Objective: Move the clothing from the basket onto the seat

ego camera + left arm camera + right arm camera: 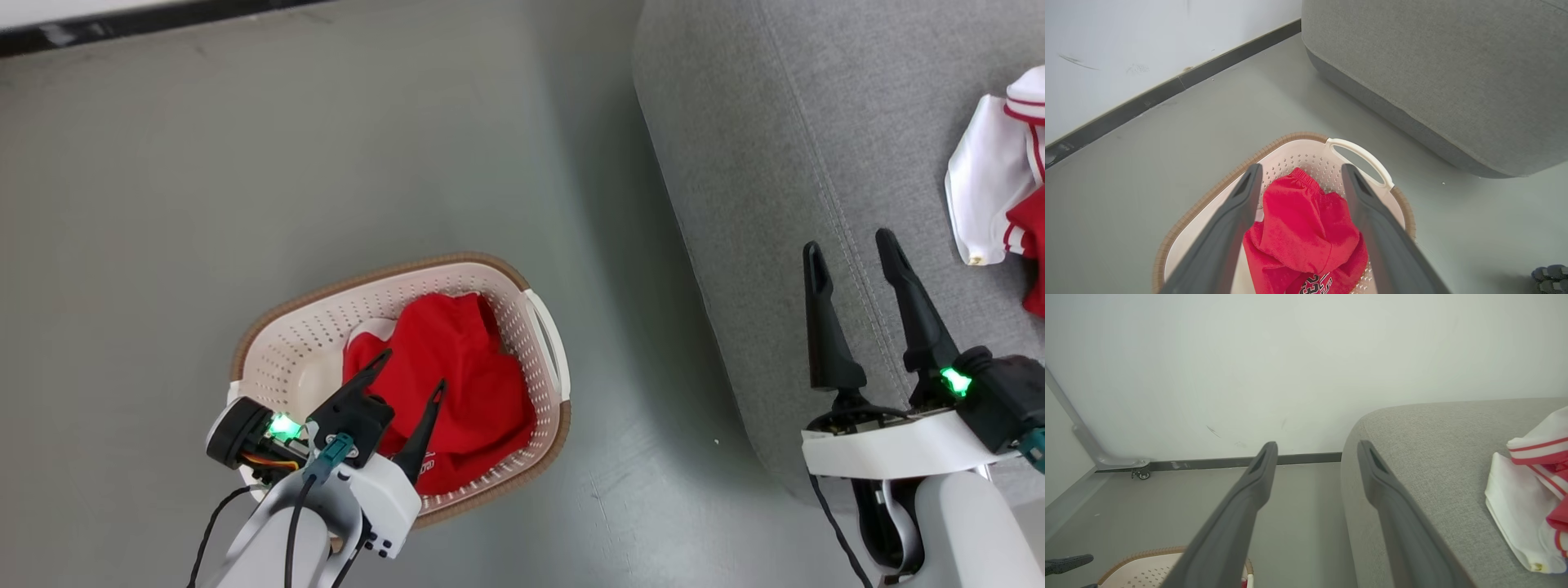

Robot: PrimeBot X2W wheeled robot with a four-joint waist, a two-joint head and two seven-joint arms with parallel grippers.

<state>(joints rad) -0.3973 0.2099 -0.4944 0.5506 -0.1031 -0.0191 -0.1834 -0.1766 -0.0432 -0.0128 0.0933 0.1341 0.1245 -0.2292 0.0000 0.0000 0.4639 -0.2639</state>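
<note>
One red garment [465, 367] lies bunched in the basket [302, 302], just below the spread, empty jaws of the left gripper [412, 367] — the other garment [1000, 192] sits on the sofa [759, 122], off to the right of the right gripper [849, 243], whose jaws also gape, holding nothing.

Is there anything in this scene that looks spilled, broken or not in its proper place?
Nothing stands out. The basket stands upright on the floor with a red garment bunched inside; a second garment lies crumpled on the sofa. The wall bears faint scuff marks.
</note>
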